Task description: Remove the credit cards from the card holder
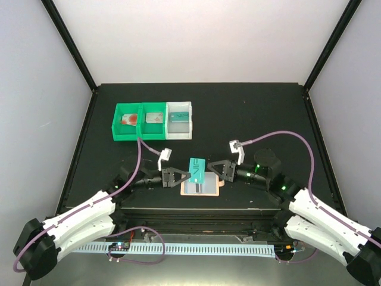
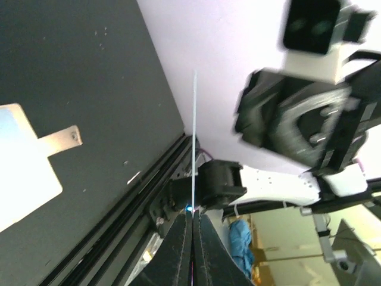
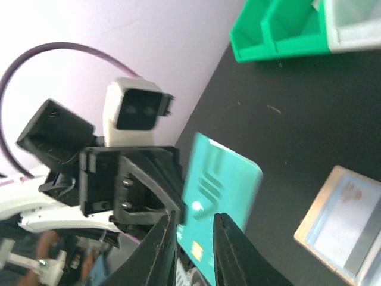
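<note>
- The left gripper [image 1: 187, 175] is clenched on the teal card [image 1: 196, 169]. It pinches one end, so the rest of the card stands free in the air high above the wallet [image 1: 201, 189].
- In the left wrist view the card shows edge-on, as a thin line rising from between the closed fingers [image 2: 177, 253].
- Gripping the card by its end leaves the other end free to be taken, so this looks like a handover between the arms.
- The right gripper [image 1: 208, 168] faces the left one from the other side, released, with its fingers [image 3: 164, 250] spread at the card's free end. Whether they touch the card I cannot tell.
- The wallet lies open and flat on the table [image 1: 262, 113] below both grippers, out of their way.
- The green bins [image 1: 128, 133] and the white bin [image 1: 180, 134] sit side by side further back, well apart from the wallet. They are likely where the card is bound.
</note>
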